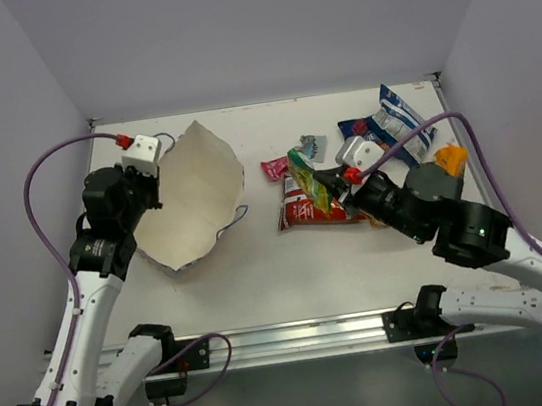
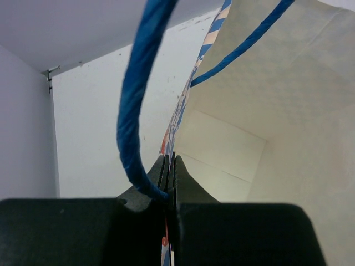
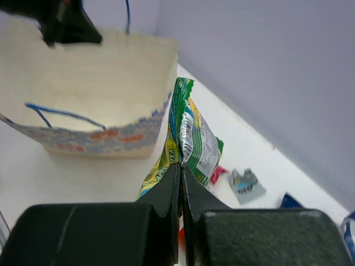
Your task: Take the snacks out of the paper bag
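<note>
Left pincer: clenched on the thin paper rim of the paper bag. The two black fingers meet flat, with the wall sandwiched between them. A twisted blue cord handle loops up beside the left finger, and a second cord crosses the cream inner wall.

The bag sits on the left half of the white table. Its mouth gapes wide towards the overhead camera, pulled into a rough oval. The interior is matte cream with soft creases and a folded boxy bottom. We see the blue checkered band and orange motifs along the near wall from the right wrist view. We cannot tell whether the bag is fully upright or tipped.

Right pincer: clamped on the crimped lower edge of the green packet. This is glossy crinkled foil, green and yellow with a white printed panel, and it stands on edge above the fingers. From above it overlaps the flat red-silver packet. We cannot confirm contact between the two.

The other snacks lie on the table right of the bag:
- The tiny pink packet is just beside the green one.
- The tiny silvery-teal packet is near the pink one.
- The blue packet and the puffed blue-white packet lie towards the far right corner.
- An orange packet is partly hidden behind the right arm.
</note>
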Controlling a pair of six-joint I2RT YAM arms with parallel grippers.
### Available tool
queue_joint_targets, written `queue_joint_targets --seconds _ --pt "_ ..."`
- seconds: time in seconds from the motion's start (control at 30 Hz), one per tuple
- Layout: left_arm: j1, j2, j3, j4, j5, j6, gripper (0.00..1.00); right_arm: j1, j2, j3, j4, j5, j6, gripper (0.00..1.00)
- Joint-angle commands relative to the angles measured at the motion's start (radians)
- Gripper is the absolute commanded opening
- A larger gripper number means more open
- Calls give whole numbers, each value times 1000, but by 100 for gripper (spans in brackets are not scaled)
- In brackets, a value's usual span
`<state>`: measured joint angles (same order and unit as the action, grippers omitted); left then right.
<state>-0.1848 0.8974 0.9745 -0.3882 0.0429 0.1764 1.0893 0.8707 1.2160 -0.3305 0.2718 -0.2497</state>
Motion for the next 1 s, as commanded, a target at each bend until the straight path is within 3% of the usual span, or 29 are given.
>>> queue_joint_targets --seconds 0.0,0.37,0.6,0.7,0.73,0.83,0.93,0.97 --pt "1 17 56 -24 -87 -67 0 -69 4 -76 -27 -34 113 0" --pt "71 49 75 -60 -55 -152 0 -114 229 -265 -22 -85 170 0" --pt "110 60 72 -52 -23 -209 0 -34 424 -271 -19 -166 205 1" --pt "120 61 75 -57 -23 -221 0 6 488 -224 -34 -262 224 18" --pt "123 63 76 -55 -23 -225 0 26 502 -210 -39 -282 227 41" --pt "134 64 78 -57 -20 -236 0 38 505 -161 -79 -388 240 67" --pt "145 67 76 -55 -12 -247 0 38 426 -141 -104 -402 244 80" --pt "148 69 75 -51 -8 -253 0 38 400 -138 -110 -390 274 89"
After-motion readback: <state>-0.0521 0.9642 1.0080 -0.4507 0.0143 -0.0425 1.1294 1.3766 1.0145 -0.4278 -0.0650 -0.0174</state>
